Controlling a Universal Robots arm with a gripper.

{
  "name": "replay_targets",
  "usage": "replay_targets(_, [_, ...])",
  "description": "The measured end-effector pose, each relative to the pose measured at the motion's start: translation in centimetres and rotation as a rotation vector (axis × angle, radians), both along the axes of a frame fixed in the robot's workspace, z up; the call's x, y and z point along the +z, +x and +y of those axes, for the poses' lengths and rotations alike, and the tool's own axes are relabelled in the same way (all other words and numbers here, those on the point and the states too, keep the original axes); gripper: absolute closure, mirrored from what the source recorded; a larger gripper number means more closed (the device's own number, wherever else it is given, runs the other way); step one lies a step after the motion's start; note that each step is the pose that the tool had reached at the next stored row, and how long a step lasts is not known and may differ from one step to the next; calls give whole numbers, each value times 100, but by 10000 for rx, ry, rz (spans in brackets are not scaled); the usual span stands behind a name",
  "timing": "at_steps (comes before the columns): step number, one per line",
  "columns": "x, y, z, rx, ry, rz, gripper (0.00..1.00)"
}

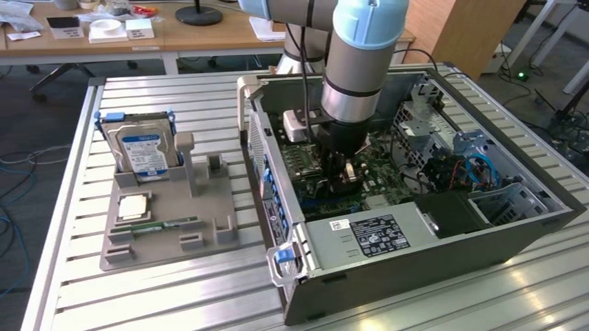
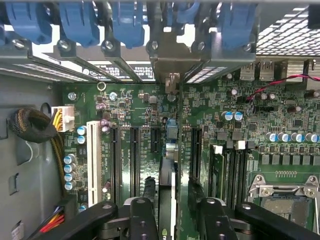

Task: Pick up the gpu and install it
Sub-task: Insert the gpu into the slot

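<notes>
The gpu [image 2: 169, 167] stands on edge in a motherboard slot inside the open computer case [image 1: 414, 241]. Its pale metal end bracket [image 2: 172, 70] meets the rear slot openings under the blue latches. In the wrist view it appears as a thin edge between the black fingers [image 2: 148, 192]. My gripper [image 2: 171, 185] straddles the card, with a small gap on each side, so the jaws are open. In the exterior view the gripper [image 1: 343, 176] reaches straight down into the case over the green motherboard [image 1: 387, 172].
On the exterior view's left, a grey holder [image 1: 165, 231] carries an upright hard drive [image 1: 143, 148], a square chip [image 1: 134, 207] and a narrow RAM stick [image 1: 170, 224]. The power supply [image 1: 373, 234], cables [image 1: 460, 172] and case walls crowd around the arm.
</notes>
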State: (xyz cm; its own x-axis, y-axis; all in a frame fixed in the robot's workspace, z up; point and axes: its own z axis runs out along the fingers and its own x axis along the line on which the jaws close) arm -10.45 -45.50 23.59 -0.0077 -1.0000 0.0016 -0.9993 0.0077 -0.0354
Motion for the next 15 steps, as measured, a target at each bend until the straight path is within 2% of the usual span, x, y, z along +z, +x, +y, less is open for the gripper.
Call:
replay_targets(5, [35,0,0,0,-2,1,60])
replay_targets(15, [359,0,0,-1,-1,0,60])
